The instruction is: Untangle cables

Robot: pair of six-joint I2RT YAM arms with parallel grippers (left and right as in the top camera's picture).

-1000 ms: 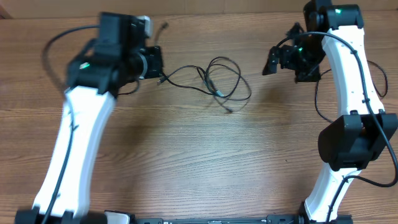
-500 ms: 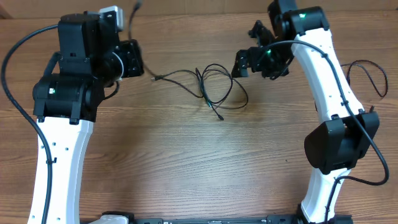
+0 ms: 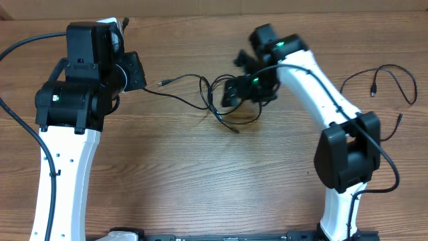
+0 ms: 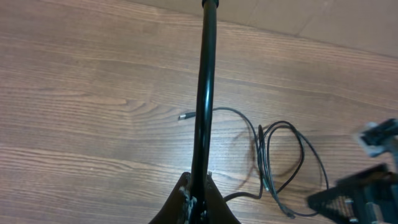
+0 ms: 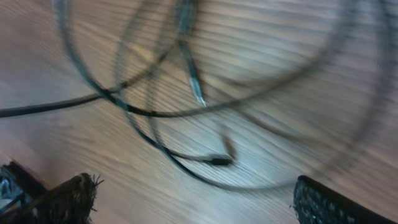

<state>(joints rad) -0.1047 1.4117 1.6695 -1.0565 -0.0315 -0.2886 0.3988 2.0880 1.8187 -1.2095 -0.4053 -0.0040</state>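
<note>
One black cord [image 4: 205,93] is running slack out of the left hand [image 4: 198,198], which is clamping it. Beyond, the tangled cables [image 4: 261,162] are lying looped over each other on the wooden surface [image 4: 93,74], with the right hand [image 5: 196,200] hanging just above them, fingers [image 5: 336,208] spread, grasping nothing. Closing on two strands at once, with the left hand pulling, would, I judge, be cinching the loops tighter.

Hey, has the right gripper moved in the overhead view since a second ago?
Yes. The right gripper has swung away from the far edge of the table and toward the left arm's side, ending over the tangled cables.
</note>
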